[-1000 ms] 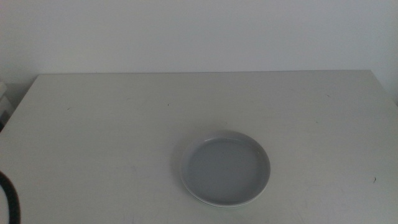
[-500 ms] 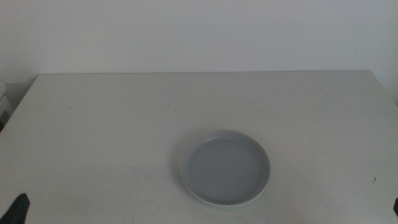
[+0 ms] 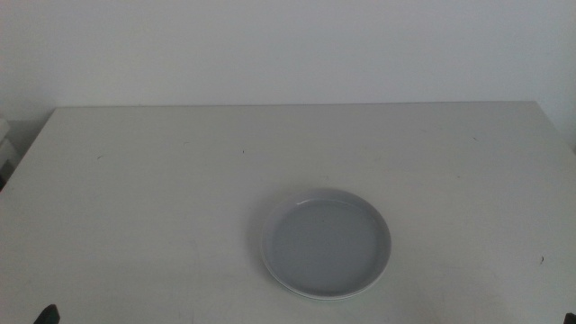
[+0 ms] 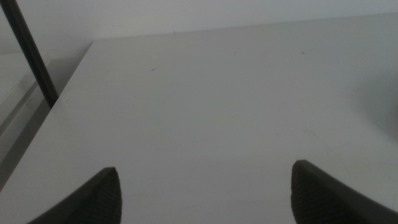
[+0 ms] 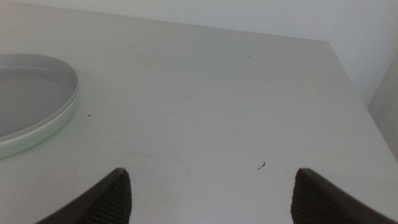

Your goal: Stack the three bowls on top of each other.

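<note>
The left gripper (image 3: 45, 315) has slipped almost out of the middle view: half a second ago its dark tip stood higher at the bottom left corner, and now only a sliver shows there, well apart from the bowls. Nothing on the table has shifted. The stack (image 3: 326, 244) sits where it was, on the table (image 3: 162, 171) a little right of centre, toward the near edge. The grey-blue bowl (image 3: 324, 247) is on top; below its rim a pale edge peeks out, and the right wrist view shows that lower rim (image 5: 46, 132) as greenish white. How many bowls lie underneath I can't count for sure.

The left wrist view shows its jaws spread wide over bare table, holding nothing. The right gripper (image 5: 211, 193) is likewise parted and empty, well to the right of the stack, not touching it. By my reading, stacking is done and both arms have come down toward the table and now stand still.
</note>
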